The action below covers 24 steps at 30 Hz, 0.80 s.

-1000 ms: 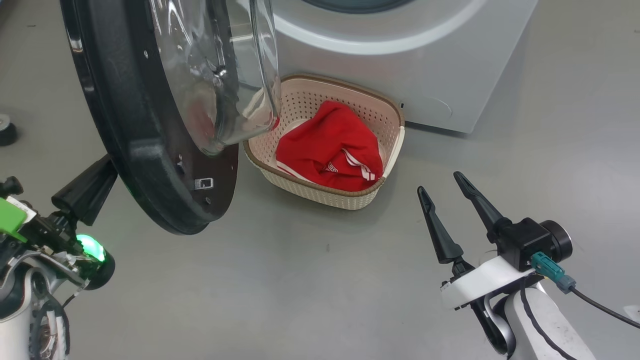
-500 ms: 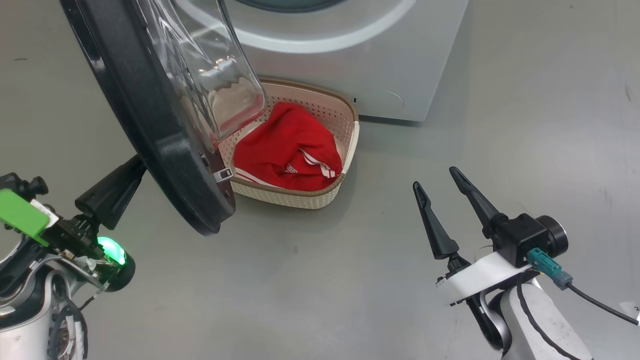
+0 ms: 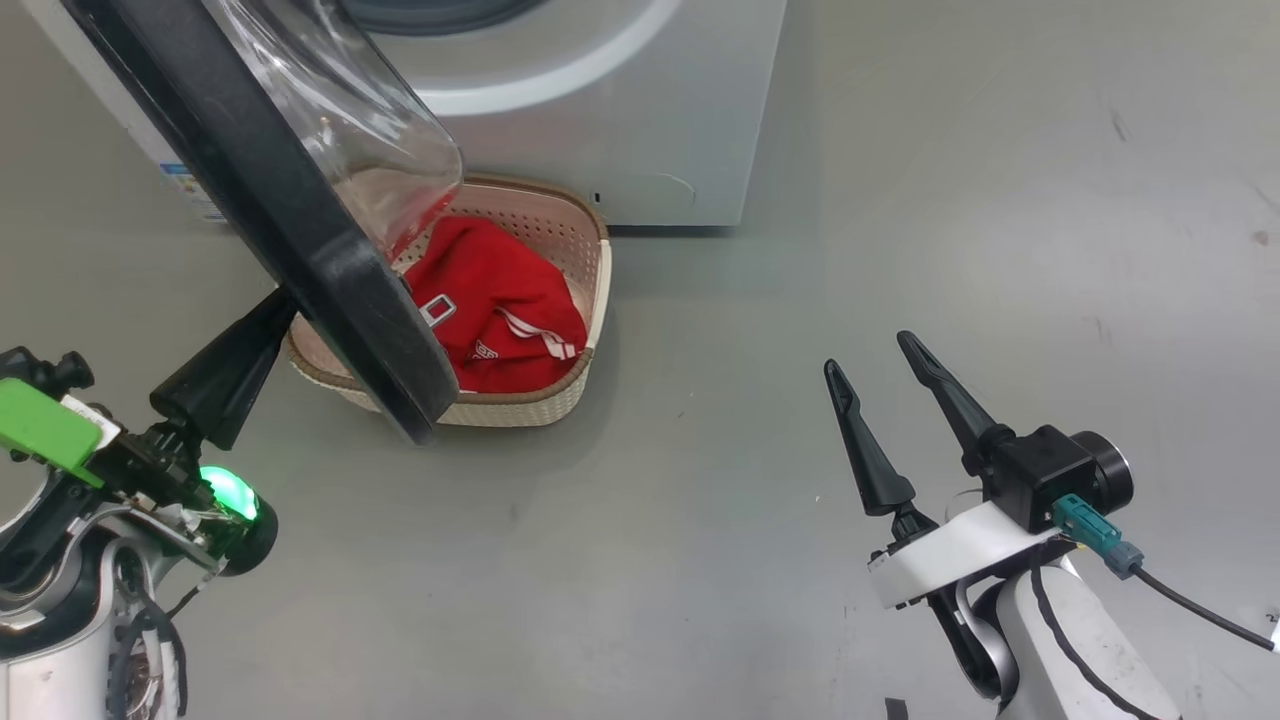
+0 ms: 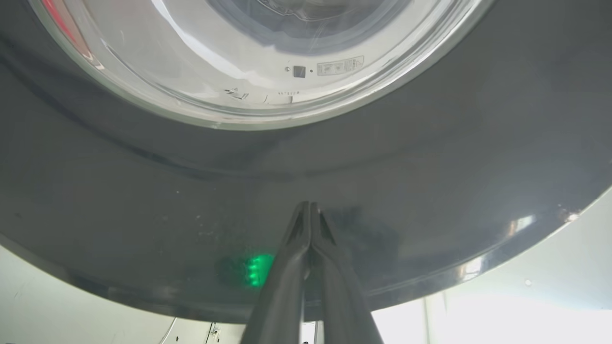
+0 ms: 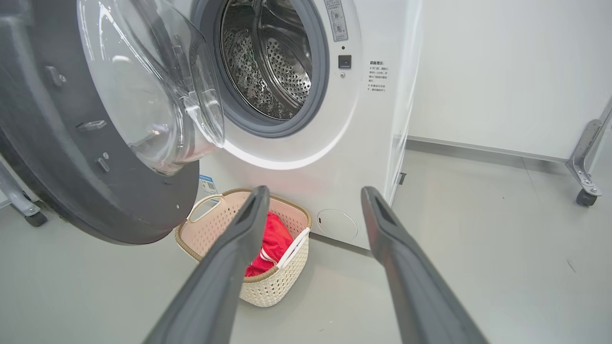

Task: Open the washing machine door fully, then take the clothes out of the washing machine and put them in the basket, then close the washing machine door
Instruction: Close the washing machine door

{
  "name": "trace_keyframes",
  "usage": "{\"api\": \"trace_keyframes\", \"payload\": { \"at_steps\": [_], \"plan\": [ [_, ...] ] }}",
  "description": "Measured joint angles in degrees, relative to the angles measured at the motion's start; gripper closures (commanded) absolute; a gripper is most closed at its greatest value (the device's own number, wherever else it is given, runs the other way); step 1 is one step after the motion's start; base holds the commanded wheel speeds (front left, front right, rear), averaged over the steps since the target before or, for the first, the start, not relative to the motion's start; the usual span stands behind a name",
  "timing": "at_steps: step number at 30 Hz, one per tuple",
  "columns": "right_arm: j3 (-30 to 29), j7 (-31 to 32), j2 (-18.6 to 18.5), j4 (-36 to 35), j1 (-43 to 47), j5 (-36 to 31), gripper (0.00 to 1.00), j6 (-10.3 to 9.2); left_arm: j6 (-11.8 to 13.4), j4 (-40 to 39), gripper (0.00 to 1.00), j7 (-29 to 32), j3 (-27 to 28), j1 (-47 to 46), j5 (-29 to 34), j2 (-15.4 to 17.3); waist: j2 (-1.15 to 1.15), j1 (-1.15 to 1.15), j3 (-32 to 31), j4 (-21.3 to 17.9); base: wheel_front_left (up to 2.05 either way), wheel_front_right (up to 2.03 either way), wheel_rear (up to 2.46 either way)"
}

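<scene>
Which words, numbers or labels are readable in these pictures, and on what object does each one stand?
No text can be read with certainty.
Printed lines on the washing machine front: too small.
Blue label sticker on the washing machine: too small.
Marking on the washing machine door glass: blurred.
White lettering on the clothes: too small.
</scene>
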Motion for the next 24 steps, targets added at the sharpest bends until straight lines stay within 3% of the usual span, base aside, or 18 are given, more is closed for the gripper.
{"api": "trace_keyframes", "payload": {
  "at_steps": [24],
  "plan": [
    [-0.67, 0.0, 0.74, -1.9, -1.03, 1.63, 0.0, -1.0, 0.29, -0.25, 1.0, -9.46, 2.01, -6.43, -1.23, -1.71, 0.0, 0.0, 4.7, -12.53, 0.0, 0.0, 0.0]
  ]
}}
